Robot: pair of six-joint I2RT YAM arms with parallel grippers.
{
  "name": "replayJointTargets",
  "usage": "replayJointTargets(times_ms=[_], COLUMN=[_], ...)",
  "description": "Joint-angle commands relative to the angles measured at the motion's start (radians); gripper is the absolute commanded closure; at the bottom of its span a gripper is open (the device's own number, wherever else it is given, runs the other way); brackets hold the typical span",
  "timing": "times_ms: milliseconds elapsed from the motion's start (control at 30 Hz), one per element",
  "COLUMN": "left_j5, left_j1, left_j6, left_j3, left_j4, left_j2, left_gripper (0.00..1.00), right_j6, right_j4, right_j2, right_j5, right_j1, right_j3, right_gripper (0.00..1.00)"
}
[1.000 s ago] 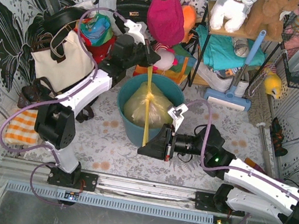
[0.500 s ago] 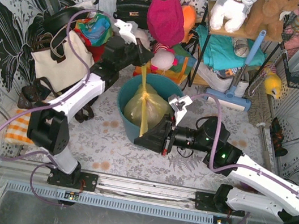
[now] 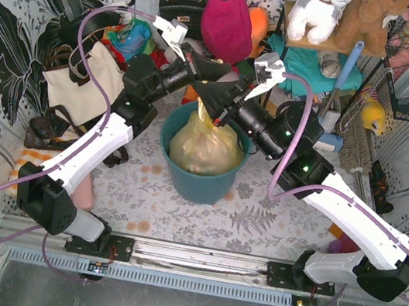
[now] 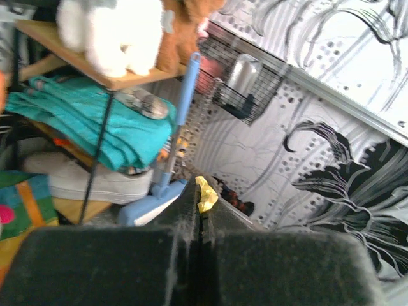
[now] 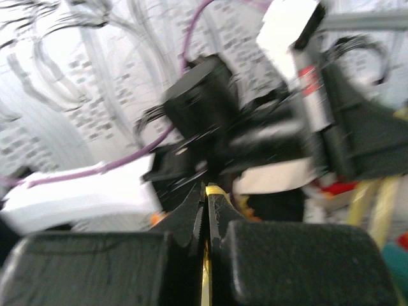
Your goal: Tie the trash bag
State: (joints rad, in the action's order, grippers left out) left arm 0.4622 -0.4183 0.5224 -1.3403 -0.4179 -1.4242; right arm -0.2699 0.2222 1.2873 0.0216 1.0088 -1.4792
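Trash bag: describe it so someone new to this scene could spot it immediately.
Find the round teal bin in the middle of the top view. The trash bag sits inside it: thin translucent yellow plastic, gathered upward, unlike the cream tote bag to its left.

trash bag [image 3: 204, 147]: thin yellow plastic, see-through, crinkly, a bit shiny
bin [image 3: 206, 189]: smooth teal plastic, dull
tote bag [image 3: 81, 93]: cream cloth, soft, dull
toy dog [image 3: 321, 7]: white fluffy fur
my left gripper [image 4: 203, 203]: black, dull, rough like felt
my left arm [image 3: 100, 143]: smooth white plastic, shiny
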Motion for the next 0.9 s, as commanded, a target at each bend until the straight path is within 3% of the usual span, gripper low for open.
replayJointTargets(times_ms=[0,200,300,367,433,567,867], left_j5=[0.069,0.031,-0.019,-0.06,-0.094,-0.145,-0.293], left_j1=[-0.04,-0.051,-0.051,-0.051,-0.051,-0.051,-0.05], left_j6=[0.018,-0.009,-0.024,-0.037,-0.051,-0.088,-0.218], left_j3=[-0.03,0.012,0.031,0.028,0.014,-0.032,-0.09], left_j4=[-0.059,-0.019,0.004,0.024,0.045,0.097,0.242], left_j2=[0.043,0.058,0.064,0.068,0.073,0.086,0.167], left_gripper=[1.0,0.97,0.89,0.76,0.63,0.45,0.28], right_j6=[0.11,0.065,0.024,0.007,0.006,0.039,0.203], right_j4=[0.079,0.198,0.236,0.235,0.207,0.117,-0.12], right_j2=[0.021,-0.049,-0.09,-0.104,-0.113,-0.123,-0.156], right_j5=[0.048,0.005,-0.003,0.002,0.005,0.027,0.173], right_j1=[-0.009,-0.012,-0.01,-0.012,-0.011,-0.011,-0.01], right_j3=[-0.051,0.153,0.243,0.263,0.245,0.17,0.034], right_gripper=[1.0,1.0,0.91,0.79,0.67,0.47,0.31])
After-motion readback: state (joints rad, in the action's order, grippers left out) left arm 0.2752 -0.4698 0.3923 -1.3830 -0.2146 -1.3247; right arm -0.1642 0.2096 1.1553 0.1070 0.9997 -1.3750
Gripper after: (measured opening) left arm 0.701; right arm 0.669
